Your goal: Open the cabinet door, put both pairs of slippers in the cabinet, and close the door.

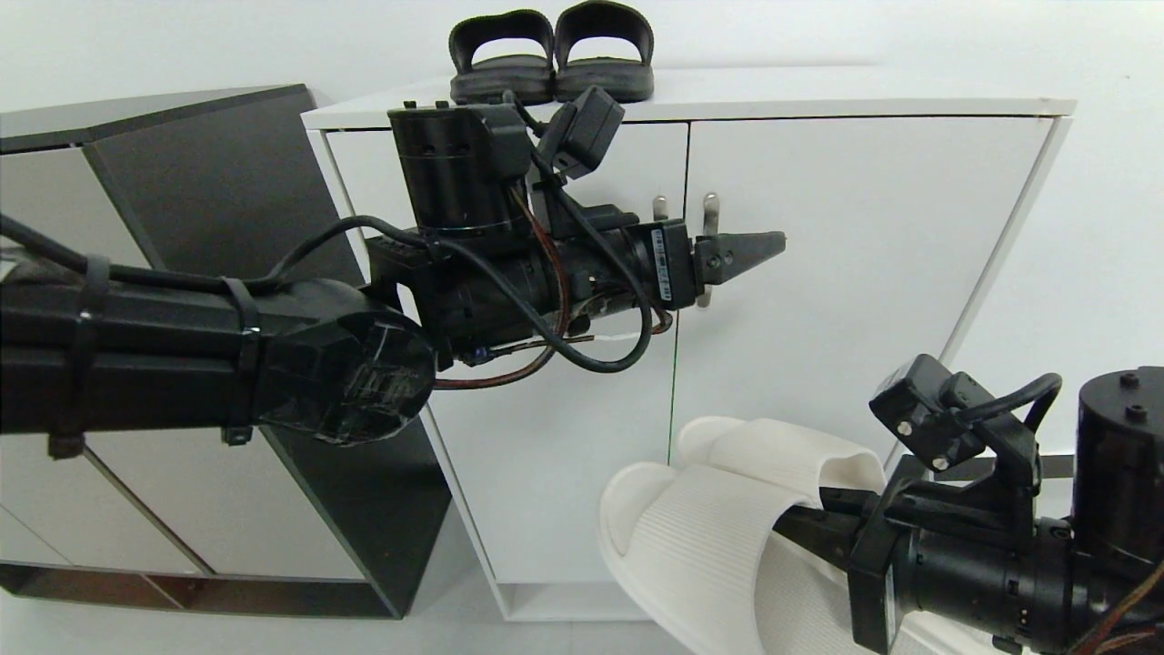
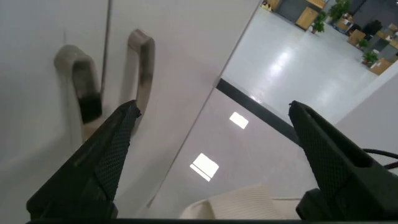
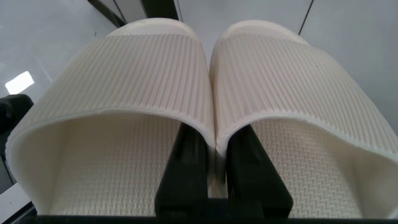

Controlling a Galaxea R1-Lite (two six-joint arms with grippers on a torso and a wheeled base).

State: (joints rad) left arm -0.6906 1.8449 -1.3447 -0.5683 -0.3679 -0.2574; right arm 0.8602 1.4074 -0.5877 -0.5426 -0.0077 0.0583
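Note:
The white cabinet (image 1: pixel 864 273) stands with both doors closed; two metal handles (image 1: pixel 710 211) flank the centre seam. A pair of black slippers (image 1: pixel 552 56) rests on its top. My left gripper (image 1: pixel 771 244) hovers in front of the right door, just beside the handles (image 2: pixel 140 61), and is open (image 2: pixel 211 155) with nothing between its fingers (image 2: pixel 102 163). Lower right, my right gripper (image 3: pixel 217 174) is shut on the pair of white slippers (image 1: pixel 718 528), its fingers (image 3: pixel 186 168) under the straps pinching the inner sides (image 3: pixel 214 118) together in front of the cabinet's lower part.
A dark grey cabinet (image 1: pixel 209 182) stands against the white cabinet's left side. Glossy floor (image 2: pixel 292 68) stretches away beyond the cabinet's right edge. The left arm (image 1: pixel 182 355) spans across the left door.

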